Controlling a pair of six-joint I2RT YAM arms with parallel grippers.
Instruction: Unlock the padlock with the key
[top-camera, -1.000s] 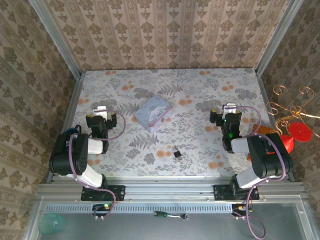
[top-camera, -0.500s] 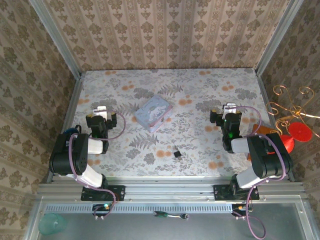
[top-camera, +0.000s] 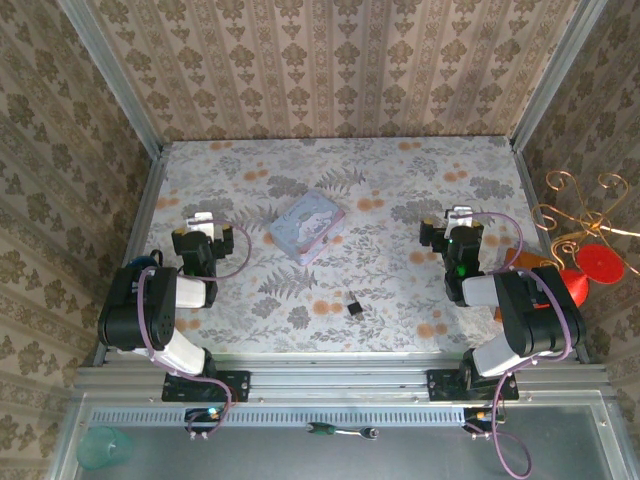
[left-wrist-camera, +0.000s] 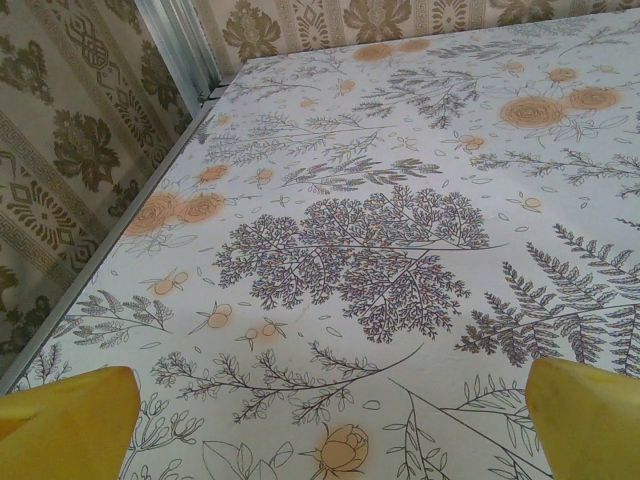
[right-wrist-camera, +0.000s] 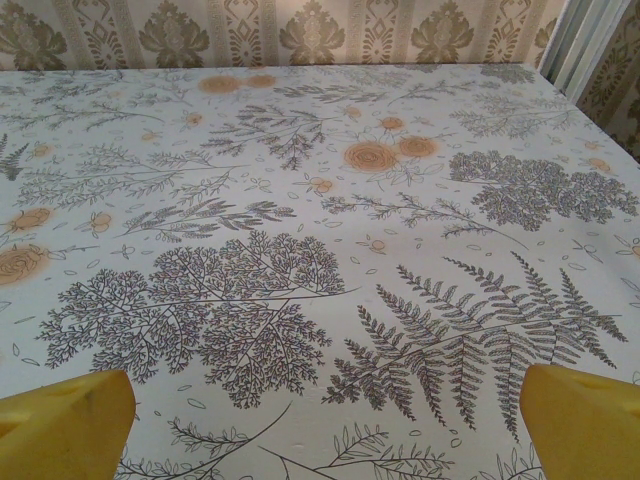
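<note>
Nothing moved: left gripper (top-camera: 203, 218), right gripper (top-camera: 460, 214) tucked back

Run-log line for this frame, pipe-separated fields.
left gripper open, empty | right gripper open, empty | padlock untouched, near centre | tin behind it

Bright, even, diffuse light, faint soft shadows, no glare, overhead view sharp, wrist views slightly soft
</note>
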